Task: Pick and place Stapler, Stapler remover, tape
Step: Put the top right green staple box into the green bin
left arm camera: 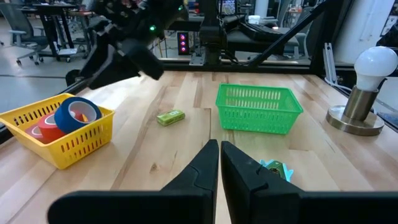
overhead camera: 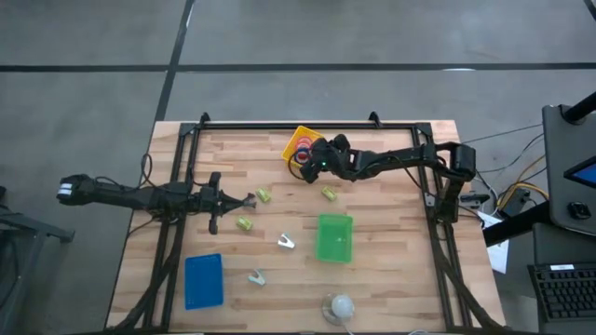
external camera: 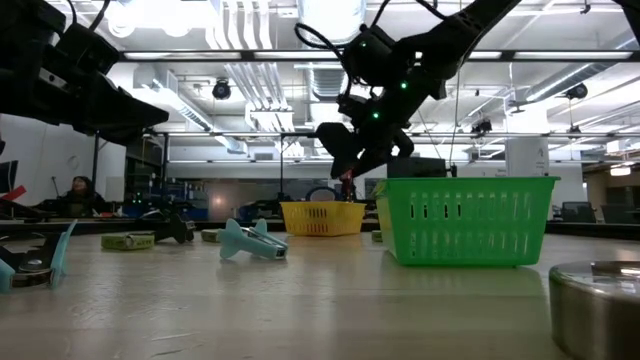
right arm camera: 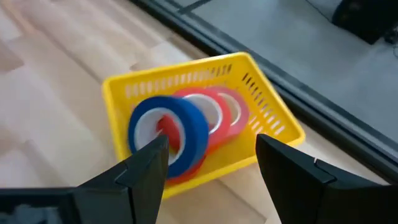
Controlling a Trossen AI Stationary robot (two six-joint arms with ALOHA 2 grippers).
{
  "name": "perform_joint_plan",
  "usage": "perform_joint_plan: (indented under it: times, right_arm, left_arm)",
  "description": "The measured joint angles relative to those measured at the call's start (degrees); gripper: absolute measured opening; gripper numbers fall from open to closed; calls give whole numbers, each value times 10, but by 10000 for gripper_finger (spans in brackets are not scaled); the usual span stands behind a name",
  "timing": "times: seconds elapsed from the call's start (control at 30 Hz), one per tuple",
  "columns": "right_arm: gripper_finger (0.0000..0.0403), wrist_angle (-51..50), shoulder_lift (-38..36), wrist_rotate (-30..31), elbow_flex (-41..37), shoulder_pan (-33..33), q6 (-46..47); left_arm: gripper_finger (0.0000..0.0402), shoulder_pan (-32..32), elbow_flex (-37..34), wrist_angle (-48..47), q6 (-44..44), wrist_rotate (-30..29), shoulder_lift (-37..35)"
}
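Landmark: yellow basket [overhead camera: 300,141], standing at the far edge of the wooden table [overhead camera: 391,270], against the black frame rail.
Tape: blue roll [right arm camera: 171,134] and red rolls [right arm camera: 214,115] lie inside the yellow basket, leaning on one another; the blue roll sits at the front with the red ones behind it. How many red rolls there are cannot be told.
Right gripper [right arm camera: 208,158]: hangs just above the yellow basket, over its near side; its fingers are spread wide with nothing between them, the blue roll showing through the gap.
Right arm: reaches from the table's right side across to the yellow basket, raised off the table in the low view.
Left gripper [left arm camera: 219,163]: well away from the yellow basket, toward the table's left half; its fingers are pressed together and hold nothing.
Green basket [overhead camera: 334,237]: nearer the front of the table than the yellow basket and slightly to its right.
Blue bin [overhead camera: 203,280]: at the front left, well apart from the yellow basket.
Yellow-green staplers [overhead camera: 328,194]: three small ones lie on the table between the yellow basket and the front bins, one just in front of the right gripper, two closer to the left gripper.
Pale teal staple removers [overhead camera: 256,276]: two lie in front of the staplers, one beside the green basket, one beside the blue bin.
Bulb on a metal base [overhead camera: 340,307]: at the front edge, farthest from the yellow basket.
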Motion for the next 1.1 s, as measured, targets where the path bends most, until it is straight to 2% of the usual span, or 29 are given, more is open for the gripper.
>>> perform_joint_plan:
  times: [0.43,0.5,0.67,1.1]
  right_arm:
    - [215,-157,-8,-25,6,42,3]
    - [211,-172,-8,-53,7,46,5]
    - [205,-199,-9,-185,7,48,28]
    - [203,-241,-9,-187,-14,48,39]
  left_arm:
    - [23,0,0,0,0,0,0]
    - [23,0,0,0,0,0,0]
    - [23,0,0,0,0,0,0]
    - [23,0,0,0,0,0,0]
